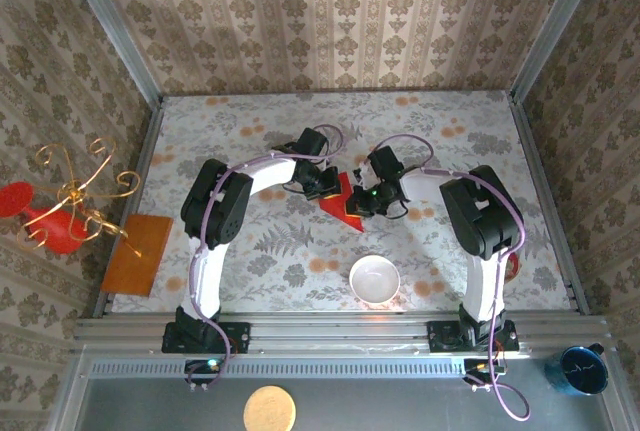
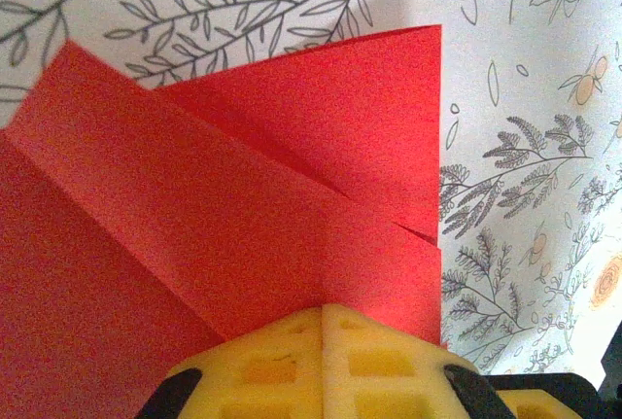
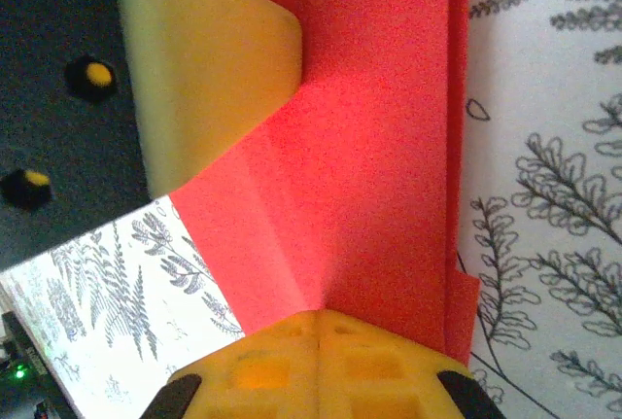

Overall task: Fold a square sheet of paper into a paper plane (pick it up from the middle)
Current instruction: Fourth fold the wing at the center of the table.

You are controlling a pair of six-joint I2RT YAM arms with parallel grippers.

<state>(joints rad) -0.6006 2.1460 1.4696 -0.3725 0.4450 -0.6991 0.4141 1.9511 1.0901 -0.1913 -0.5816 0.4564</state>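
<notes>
The red sheet of paper sits mid-table between the two arms, folded into overlapping flaps with a pointed lower corner. In the left wrist view the paper fans out in layered creases, and my left gripper is shut with the sheet at its yellow tips. My right gripper is shut on the paper, where a crease runs up from its tips. The left gripper's yellow finger lies across the paper's left edge. From above, the left gripper and right gripper face each other across the paper.
A white bowl stands near the front edge, just below the paper. An orange-brown board lies at the table's left edge, beside a red ornament with gold wire curls. A blue cup sits off the table at the front right.
</notes>
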